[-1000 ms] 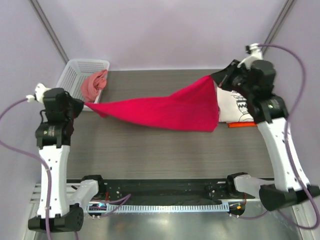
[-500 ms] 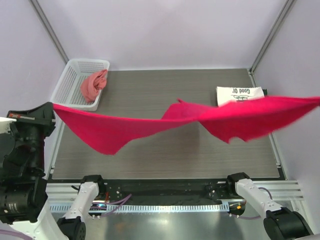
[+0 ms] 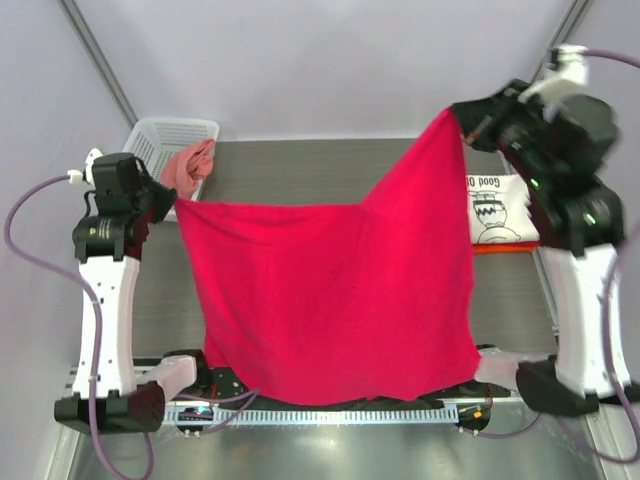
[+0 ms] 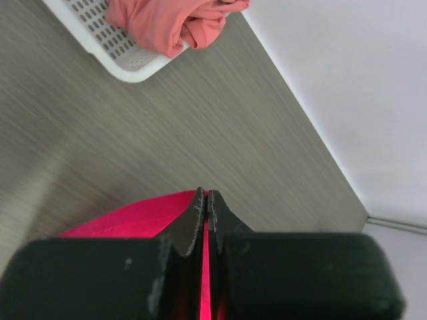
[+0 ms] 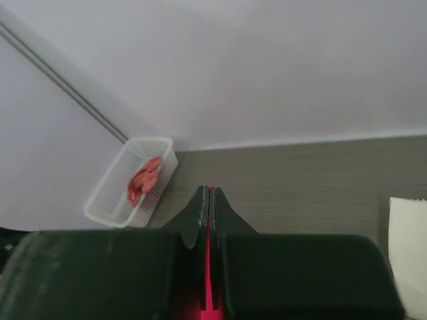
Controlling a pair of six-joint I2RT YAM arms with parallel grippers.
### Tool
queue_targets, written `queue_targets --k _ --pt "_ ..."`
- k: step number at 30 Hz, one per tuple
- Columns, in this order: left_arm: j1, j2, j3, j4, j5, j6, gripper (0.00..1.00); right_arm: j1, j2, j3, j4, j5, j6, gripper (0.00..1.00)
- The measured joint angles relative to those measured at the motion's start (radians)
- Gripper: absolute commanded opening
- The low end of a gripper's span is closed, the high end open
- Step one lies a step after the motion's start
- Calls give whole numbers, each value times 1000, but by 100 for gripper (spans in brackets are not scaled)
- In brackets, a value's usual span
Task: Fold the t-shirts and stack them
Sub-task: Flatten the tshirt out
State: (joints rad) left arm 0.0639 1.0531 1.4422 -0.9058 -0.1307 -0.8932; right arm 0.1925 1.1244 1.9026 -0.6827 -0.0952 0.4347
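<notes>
Shaken open: the crimson t-shirt [image 3: 335,300] now hangs as one broad sheet between the two arms. A second ago it was a low, twisted band strung across the table [image 3: 300,170], and half a second ago it was flung out in mid-air. The left gripper [image 3: 172,204] pinches one upper corner at the left edge, just near of the white basket [image 3: 150,140]. The right gripper [image 3: 458,118] holds the other corner, higher and farther back on the right. Both wrist views show the fingers clamped tight on a sliver of red cloth. The lower hem drapes over the near edge, hiding much of the tabletop.

At far right a folded white printed t-shirt [image 3: 498,208] lies on an orange shirt [image 3: 500,247], the start of a stack. A salmon-pink shirt [image 3: 193,165] sits crumpled in the basket.

With the cloth spread and untwisted, the next step is probably to lift it higher and swing it through the air again. No fold has yet been made in this shirt.
</notes>
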Motion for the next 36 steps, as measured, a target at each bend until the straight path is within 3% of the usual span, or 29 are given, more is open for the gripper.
queue_targets --k 3,6,11,13,16,19,21,29,36 --pt "0 99 18 36 3 -19 0 0 190 26 -1 -7 0 1" --pt "0 237 167 33 10 -38 0 -21 381 175 -37 -48 14 1" --pt "7 547 718 10 39 -55 0 -163 626 587 -26 -212 131 1" --pt "19 639 899 18 66 -71 0 -258 658 662 84 -315 229 1" --pt "45 663 955 34 105 -94 0 -382 658 661 289 -453 380 1" --pt "58 615 851 86 125 -99 1 -416 642 618 436 -546 462 1" --pt "59 569 730 128 132 -96 0 -410 582 491 521 -599 492 1" --pt "62 378 45 338 184 -65 0 -399 220 -333 714 -698 492 1" --pt "62 185 -464 418 214 -59 0 -399 -125 -921 623 -694 412 1"
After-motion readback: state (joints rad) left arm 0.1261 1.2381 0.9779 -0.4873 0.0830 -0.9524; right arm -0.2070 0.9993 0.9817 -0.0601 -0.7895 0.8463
